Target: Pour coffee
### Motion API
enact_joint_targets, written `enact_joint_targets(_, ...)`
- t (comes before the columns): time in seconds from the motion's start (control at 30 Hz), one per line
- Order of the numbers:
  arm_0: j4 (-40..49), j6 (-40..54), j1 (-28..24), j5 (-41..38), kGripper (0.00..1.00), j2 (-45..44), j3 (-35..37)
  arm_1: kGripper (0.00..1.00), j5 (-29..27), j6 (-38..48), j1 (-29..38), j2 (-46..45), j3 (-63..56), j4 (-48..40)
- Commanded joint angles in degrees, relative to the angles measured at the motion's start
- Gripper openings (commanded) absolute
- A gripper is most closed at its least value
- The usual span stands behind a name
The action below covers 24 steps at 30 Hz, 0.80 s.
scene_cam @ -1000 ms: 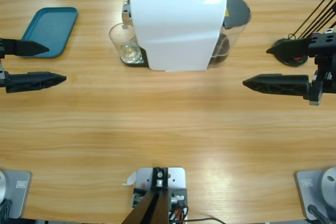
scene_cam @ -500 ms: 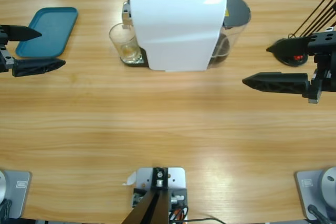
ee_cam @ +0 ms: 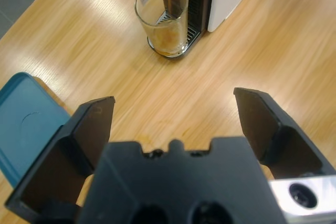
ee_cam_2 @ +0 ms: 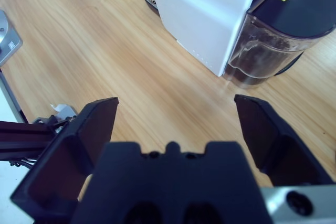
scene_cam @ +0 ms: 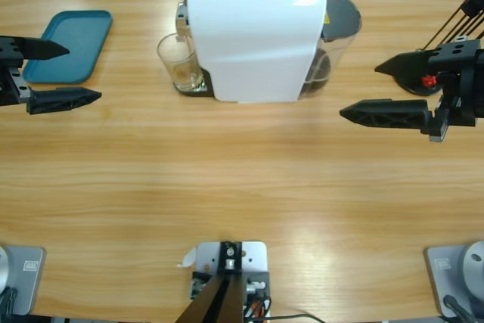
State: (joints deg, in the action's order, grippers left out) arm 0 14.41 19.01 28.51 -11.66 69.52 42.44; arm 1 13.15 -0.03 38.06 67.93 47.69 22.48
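Two end effectors well above desk (scene_cam: 242, 179), both spread wide, holding nothing. Left end effector (ee_cam: 176, 114) just beside teal tray (scene_cam: 64, 45), tray bare. Ahead of it, well apart: clear glass (ee_cam: 163, 19) on drip grille of white coffee machine (scene_cam: 253, 35), thin brown stream falling in, shallow coffee (ee_cam: 167, 40) at bottom. Right end effector (ee_cam_2: 176, 111) faces machine's clear rear tank (ee_cam_2: 270, 45).
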Motion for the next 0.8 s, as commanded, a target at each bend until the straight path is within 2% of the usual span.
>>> enact_joint_targets(0.03, -0.5, -0.3, 0.1, -1.5, 1.0, 1.1, -0.4, 1.0, -0.6, -0.6, 0.5, -1.0, -1.6, 0.9)
enact_joint_targets(0.8, -0.4, -0.2, 0.6, -1.5, 1.0, 0.6, -0.5, 1.0, -0.6, -0.6, 0.5, -0.6, -1.3, 1.2)
